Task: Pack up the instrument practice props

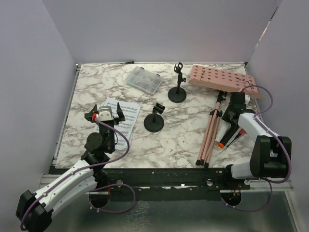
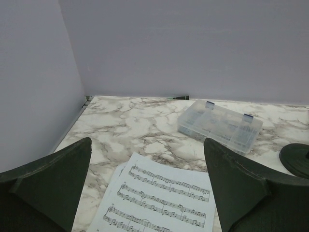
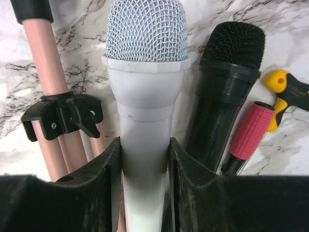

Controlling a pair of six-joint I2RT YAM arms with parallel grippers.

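My right gripper (image 3: 145, 145) is shut on the white microphone (image 3: 146, 72), holding its handle just below the mesh head. The black microphone (image 3: 227, 87) lies right beside it on the marble table. The thin pink tripod legs (image 3: 43, 72) with a black clamp lie to the left. In the top view the right gripper (image 1: 232, 112) is below the pink perforated board (image 1: 224, 79). My left gripper (image 2: 147, 142) is open and empty above the white sheet-music pages (image 2: 164, 198). Two black round-based mic holders (image 1: 177, 92) (image 1: 154, 121) stand mid-table.
A clear plastic compartment box (image 1: 144, 79) sits at the back, also in the left wrist view (image 2: 219, 124). A red-handled screwdriver (image 3: 251, 130) and a yellow-and-black tool (image 3: 285, 92) lie right of the black microphone. Walls enclose the table on three sides.
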